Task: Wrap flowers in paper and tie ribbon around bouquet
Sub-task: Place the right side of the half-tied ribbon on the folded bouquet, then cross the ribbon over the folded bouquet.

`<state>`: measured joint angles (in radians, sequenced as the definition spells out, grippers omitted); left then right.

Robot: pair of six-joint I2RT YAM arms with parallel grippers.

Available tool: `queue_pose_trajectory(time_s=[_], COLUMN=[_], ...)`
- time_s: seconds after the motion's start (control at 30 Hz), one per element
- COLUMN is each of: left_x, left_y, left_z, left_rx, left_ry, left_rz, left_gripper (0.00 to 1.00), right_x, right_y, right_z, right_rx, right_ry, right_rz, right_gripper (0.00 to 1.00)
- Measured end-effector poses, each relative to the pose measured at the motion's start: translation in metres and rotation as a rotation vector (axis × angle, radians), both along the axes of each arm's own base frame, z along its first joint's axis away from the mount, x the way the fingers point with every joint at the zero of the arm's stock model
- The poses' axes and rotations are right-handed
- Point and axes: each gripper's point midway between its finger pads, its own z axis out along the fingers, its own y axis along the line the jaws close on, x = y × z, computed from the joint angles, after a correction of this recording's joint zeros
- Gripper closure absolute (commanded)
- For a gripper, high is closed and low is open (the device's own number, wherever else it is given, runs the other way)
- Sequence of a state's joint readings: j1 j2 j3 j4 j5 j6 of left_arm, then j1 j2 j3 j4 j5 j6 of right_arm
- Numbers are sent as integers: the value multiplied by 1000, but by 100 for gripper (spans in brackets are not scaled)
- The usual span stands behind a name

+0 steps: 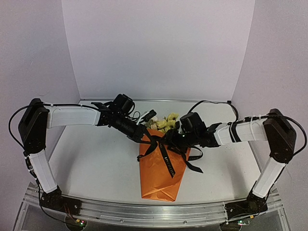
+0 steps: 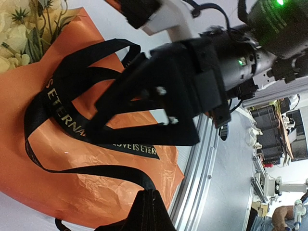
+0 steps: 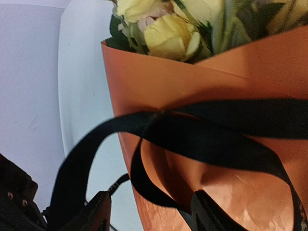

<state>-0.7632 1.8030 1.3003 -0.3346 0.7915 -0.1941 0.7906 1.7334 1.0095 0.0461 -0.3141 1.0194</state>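
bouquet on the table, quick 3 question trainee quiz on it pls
1. True or false: the flowers stick out of the paper at its end far from the arm bases.
2. Which claw is shut on the ribbon? a) left b) right c) neither
3. What colour is the ribbon?
Key: 1 true; 2 a, the left claw; 3 black.

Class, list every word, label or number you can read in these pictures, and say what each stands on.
"LOVE IS ETERN", cut off: narrow black fabric ribbon, lying across the crinkled orange paper wrap.
"IS ETERNA", cut off: same ribbon's loop.
Top view lettering: too small to read.
Right wrist view: none.
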Motion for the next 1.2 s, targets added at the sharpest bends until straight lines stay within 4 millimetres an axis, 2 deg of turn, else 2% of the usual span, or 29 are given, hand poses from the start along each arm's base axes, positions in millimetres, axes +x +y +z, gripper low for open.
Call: queue_pose_trajectory(time_s=[0.17,0.3,0.47,0.8,1.07,1.2], left_x=[4,5,5,5,4,4], left_y=[2,0,0,0,0,0], left_z=[-4,-3,-2,-2,-2,-1], left_rx=[1,-5,-9,-10,-11,-13], left_ry=[9,12,11,12,14,16], left_rz=[26,31,33,31,28,26], left_gripper=[100,100,100,100,100,100], right_x=[-19,-33,-54,-62,-64,-63], right_y=[-16,-21,-23,-15,-10,-8], right_z=[11,12,1,-32,-38,-36], right_rx=[-97,-157,-228,-301,-315,-311], right_ry=[12,16,29,52,56,55], right_rz=[72,157,282,393,416,413], right_gripper=[29,32,38,41,62,81])
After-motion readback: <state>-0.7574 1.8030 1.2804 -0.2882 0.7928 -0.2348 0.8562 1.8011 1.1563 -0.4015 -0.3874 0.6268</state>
